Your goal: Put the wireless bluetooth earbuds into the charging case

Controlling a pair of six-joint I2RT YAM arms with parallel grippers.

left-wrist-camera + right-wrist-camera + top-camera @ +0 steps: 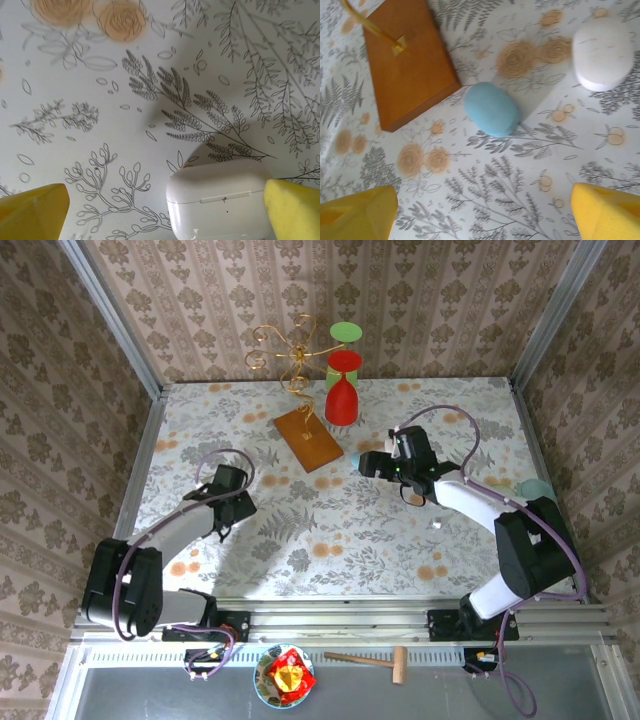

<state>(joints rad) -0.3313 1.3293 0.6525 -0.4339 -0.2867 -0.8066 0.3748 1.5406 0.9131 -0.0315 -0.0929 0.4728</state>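
A closed white charging case [220, 200] lies on the flowered cloth between the yellow fingers of my left gripper [162, 196], close to the right finger; the jaws stand wide and open around it. My right gripper [482, 192] is open over bare cloth. Just ahead of it lies a closed light blue pebble-shaped case [491, 108], and a white pebble-shaped case [602, 52] lies farther right. From above, the right gripper [368, 464] sits beside the blue case [356, 457], and the left gripper [228, 502] hangs over the left half. A tiny white piece [437, 525], perhaps an earbud, lies near the right forearm.
A wooden base [310, 438] with a gold wire stand sits at centre back, close to the blue case. Red and green cups [342, 390] hang from it. A pale teal rounded object [536, 488] lies by the right table edge. Patterned walls enclose the table.
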